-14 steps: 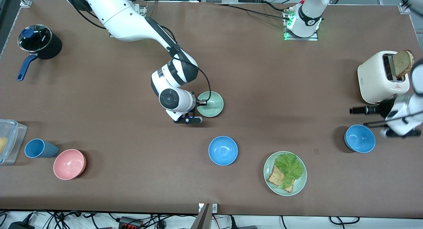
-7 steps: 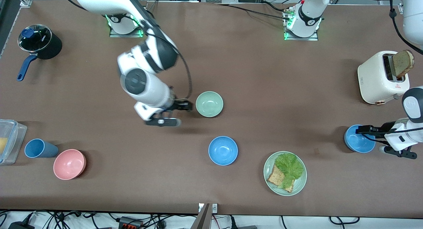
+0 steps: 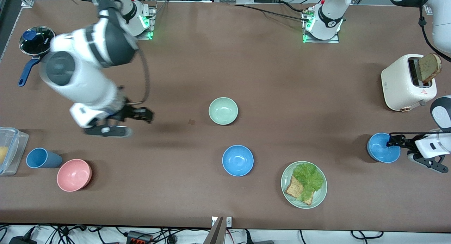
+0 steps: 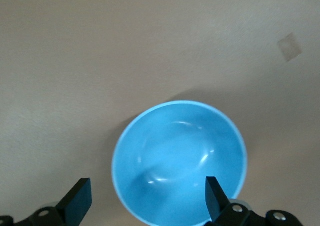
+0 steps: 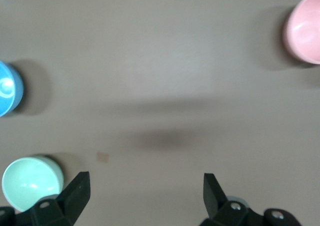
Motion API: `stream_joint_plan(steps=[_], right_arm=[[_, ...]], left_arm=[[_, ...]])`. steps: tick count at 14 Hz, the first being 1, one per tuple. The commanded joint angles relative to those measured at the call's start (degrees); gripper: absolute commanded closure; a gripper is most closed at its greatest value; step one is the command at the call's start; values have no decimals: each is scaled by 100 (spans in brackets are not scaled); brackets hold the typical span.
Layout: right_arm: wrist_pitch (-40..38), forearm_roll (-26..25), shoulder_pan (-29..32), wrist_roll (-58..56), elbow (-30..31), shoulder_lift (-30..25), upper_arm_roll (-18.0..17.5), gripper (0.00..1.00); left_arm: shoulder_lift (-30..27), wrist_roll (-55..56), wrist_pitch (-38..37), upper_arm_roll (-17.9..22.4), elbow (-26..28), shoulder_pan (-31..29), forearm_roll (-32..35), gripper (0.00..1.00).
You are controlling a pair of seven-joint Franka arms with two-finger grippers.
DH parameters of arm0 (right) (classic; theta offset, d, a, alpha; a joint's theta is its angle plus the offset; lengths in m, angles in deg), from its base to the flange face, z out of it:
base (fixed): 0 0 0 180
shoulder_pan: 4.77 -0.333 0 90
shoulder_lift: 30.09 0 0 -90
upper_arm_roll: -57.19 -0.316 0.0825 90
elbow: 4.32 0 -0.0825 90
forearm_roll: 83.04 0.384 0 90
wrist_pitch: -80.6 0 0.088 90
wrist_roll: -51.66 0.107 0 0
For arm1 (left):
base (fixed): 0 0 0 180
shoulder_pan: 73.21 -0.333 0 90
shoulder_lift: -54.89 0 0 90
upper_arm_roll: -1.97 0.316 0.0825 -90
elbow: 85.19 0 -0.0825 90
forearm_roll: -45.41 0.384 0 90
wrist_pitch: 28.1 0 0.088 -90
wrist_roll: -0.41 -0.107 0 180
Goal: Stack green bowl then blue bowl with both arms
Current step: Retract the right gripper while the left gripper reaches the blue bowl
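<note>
The green bowl [image 3: 223, 111] [image 5: 30, 188] stands upright near the table's middle, with nothing touching it. My right gripper [image 3: 146, 115] [image 5: 145, 196] hangs open over bare table, off toward the right arm's end from that bowl, nothing between its fingers. A blue bowl [image 3: 383, 147] [image 4: 180, 163] sits at the left arm's end of the table. My left gripper [image 3: 389, 142] [image 4: 147, 203] is open just above it, one finger outside the rim and the other over the inside. A second blue bowl [image 3: 238, 160] [image 5: 7, 88] stands nearer the front camera than the green one.
A pink bowl [image 3: 74, 174] [image 5: 305, 30], a blue cup [image 3: 40, 158] and a clear container [image 3: 10, 149] stand at the right arm's end. A black pot [image 3: 42, 45] sits farther back. A plate [image 3: 319, 195] of lettuce and toast and a toaster [image 3: 405, 82] are near the left arm.
My right gripper has let go of the green bowl's rim, opened, and swung away toward the right arm's end. My left gripper has come in over the blue bowl.
</note>
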Motion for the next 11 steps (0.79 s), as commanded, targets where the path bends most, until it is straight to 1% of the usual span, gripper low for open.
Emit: stream_joint_plan(steps=[1, 2, 4, 5, 6, 7, 8, 9, 10, 11], right_arm=[[-104, -57, 434, -116, 160, -380, -45, 0], [-156, -57, 619, -124, 160, -433, -28, 0], [-201, -22, 1093, -238, 160, -626, -80, 0], [-270, -13, 1269, -439, 151, -653, -80, 0], [-384, -21, 1358, -789, 151, -679, -28, 0], [-498, -39, 1429, -1167, 142, -723, -10, 0], [-613, -48, 1551, -1362, -67, -828, -36, 0], [-814, -48, 1709, -1425, -234, -855, -54, 0], [-1112, -39, 1841, -1556, -288, -864, -71, 0], [-1245, -48, 1895, -1809, -323, -890, -63, 0]], left_arm=[[187, -311, 55, -57, -146, -243, 108, 4], [265, -363, 90, -57, -155, -288, 100, 7], [363, -513, 396, -57, -137, -297, 82, 15], [380, -513, 450, -57, -111, -297, 82, 21], [389, -513, 468, -57, -93, -297, 82, 29], [424, -513, 459, -57, -102, -289, 82, 32], [424, -496, 459, -57, -102, -271, 73, 34], [442, -522, 459, -57, -102, -271, 91, 43], [451, -513, 433, -66, -93, -280, 56, 50], [451, -478, 433, -83, -93, -280, 38, 56]])
